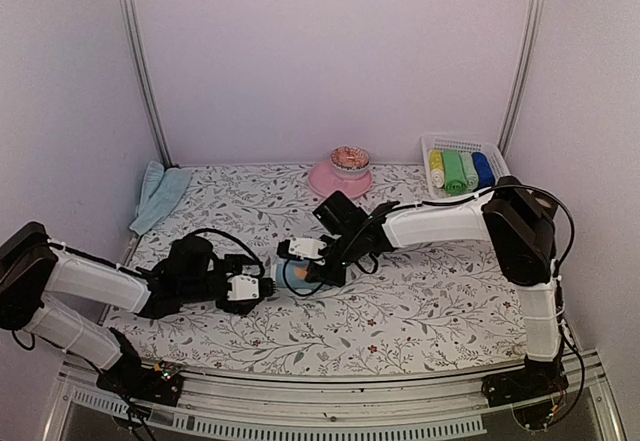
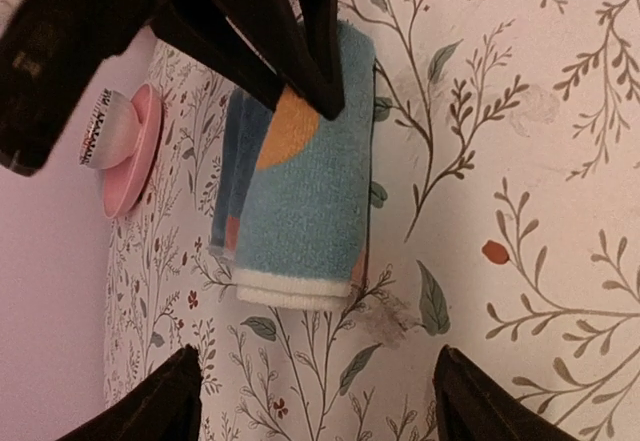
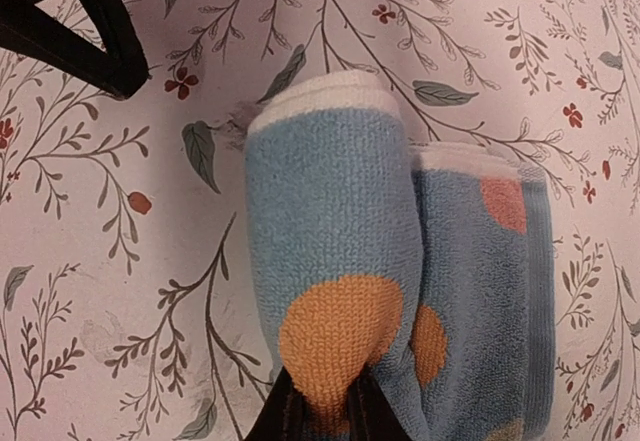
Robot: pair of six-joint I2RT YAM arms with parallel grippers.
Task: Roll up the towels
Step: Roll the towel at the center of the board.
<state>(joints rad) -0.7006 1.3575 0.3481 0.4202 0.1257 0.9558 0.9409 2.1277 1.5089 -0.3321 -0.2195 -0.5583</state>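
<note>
A pale blue towel (image 3: 330, 231) with orange dots and a white hem lies partly rolled on the floral cloth at mid-table (image 1: 291, 280). My right gripper (image 3: 322, 416) is shut on the rolled fold at an orange dot; it also shows from above (image 1: 301, 264) and in the left wrist view (image 2: 305, 71). My left gripper (image 2: 315, 406) is open and empty, its jaws spread wide just short of the towel's (image 2: 300, 191) white hem, not touching it (image 1: 268, 286). A pale teal towel lies folded at the far left.
A pink plate (image 1: 322, 181) bearing a small bowl (image 1: 350, 158) stands at the back centre. A white basket (image 1: 478, 147) at the back right holds rolled towels in yellow, green and blue. White walls enclose the table.
</note>
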